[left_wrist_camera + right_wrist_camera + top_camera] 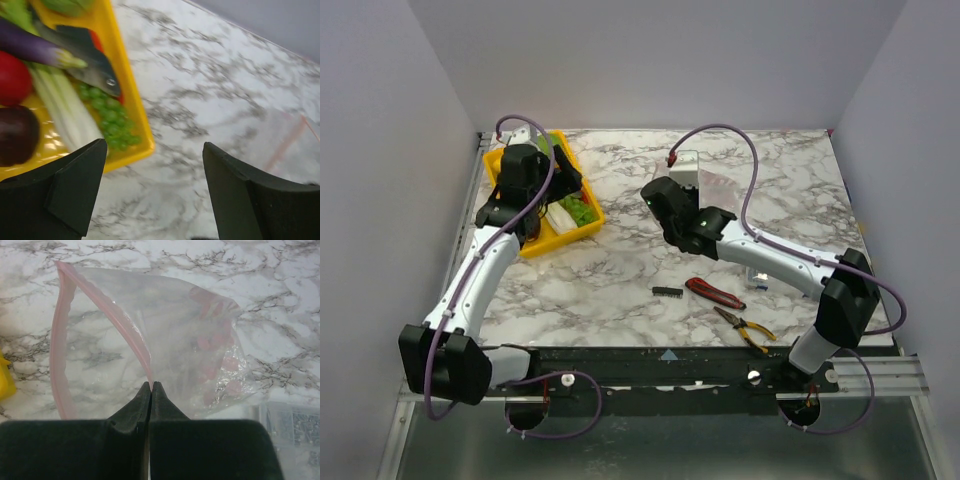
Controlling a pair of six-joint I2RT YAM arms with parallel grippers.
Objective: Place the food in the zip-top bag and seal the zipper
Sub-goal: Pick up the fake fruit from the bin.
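Food (pixel 65 112) lies in tray (pixel 565 238), left of bag (pixel 175 340)

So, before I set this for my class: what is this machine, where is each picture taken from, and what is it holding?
It is two robot arms bolted at the near edge of a marble table. One picture looks down from above; the other two come from a camera on each wrist. The left claw is open, above the rim of a yellow tray of toy food, including a purple aubergine. The right claw is shut on the pink zipper of a clear bag, whose mouth gapes. Red-handled tools lie near the front.
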